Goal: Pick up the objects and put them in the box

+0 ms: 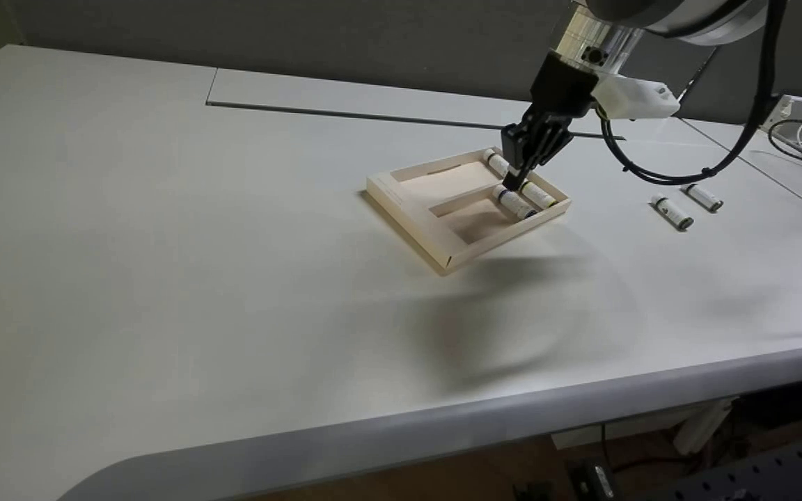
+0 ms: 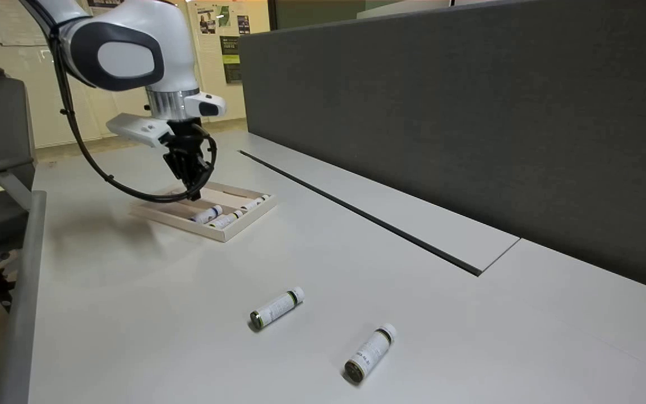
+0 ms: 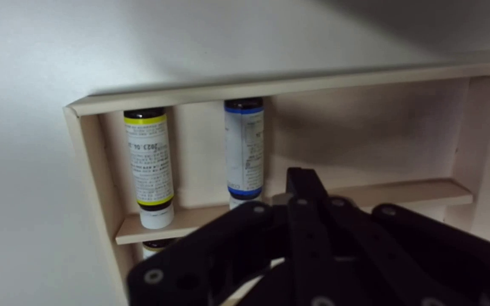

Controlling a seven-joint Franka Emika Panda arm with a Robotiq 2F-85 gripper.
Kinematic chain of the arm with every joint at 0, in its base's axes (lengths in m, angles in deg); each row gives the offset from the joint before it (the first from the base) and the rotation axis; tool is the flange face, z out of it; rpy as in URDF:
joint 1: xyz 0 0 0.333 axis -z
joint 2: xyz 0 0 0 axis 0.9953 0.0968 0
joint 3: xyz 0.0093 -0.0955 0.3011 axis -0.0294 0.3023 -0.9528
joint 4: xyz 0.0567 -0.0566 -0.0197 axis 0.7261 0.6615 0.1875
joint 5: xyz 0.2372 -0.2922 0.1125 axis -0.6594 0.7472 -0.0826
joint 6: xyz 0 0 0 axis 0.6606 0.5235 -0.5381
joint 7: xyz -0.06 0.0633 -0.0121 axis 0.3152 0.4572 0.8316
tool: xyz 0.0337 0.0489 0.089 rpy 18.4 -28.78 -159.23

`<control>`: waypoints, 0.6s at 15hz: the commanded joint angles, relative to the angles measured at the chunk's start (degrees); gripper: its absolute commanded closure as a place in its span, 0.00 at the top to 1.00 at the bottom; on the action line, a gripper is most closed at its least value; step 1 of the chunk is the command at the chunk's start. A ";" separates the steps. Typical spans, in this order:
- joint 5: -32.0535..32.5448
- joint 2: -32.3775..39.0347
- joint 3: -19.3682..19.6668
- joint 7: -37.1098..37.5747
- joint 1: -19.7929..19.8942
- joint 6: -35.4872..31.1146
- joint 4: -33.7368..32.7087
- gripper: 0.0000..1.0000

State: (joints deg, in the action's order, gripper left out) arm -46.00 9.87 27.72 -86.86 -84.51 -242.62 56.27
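The gripper [image 1: 512, 181] hangs over the box [image 1: 416, 216], closed and empty. Sweeping sideways too low could knock the box's blue-banded bottle [image 3: 245, 148] askew.

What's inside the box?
A yellow-banded bottle, cap over the divider; a blue-banded bottle beside it; a third bottle beyond the divider. In the wrist view, the gripper hides most of that bottle and part of the box.

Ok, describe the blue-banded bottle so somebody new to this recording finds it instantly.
On the white table lies a shallow, pale box. Look into its upper compartment in the wrist view: it's the right-hand bottle of two lying side by side. Its bands are blue, whereas those on the left-hand bottle are yellow.
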 commanded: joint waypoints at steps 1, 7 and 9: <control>-0.83 1.54 -0.44 -0.57 0.60 -0.47 -0.06 0.00; 0.40 4.61 1.87 0.11 1.32 -1.05 -0.56 0.00; 0.69 4.70 2.91 0.25 1.76 -1.44 -0.36 0.00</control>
State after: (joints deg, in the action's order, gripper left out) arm -45.89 14.49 29.53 -86.93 -83.52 -243.79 56.15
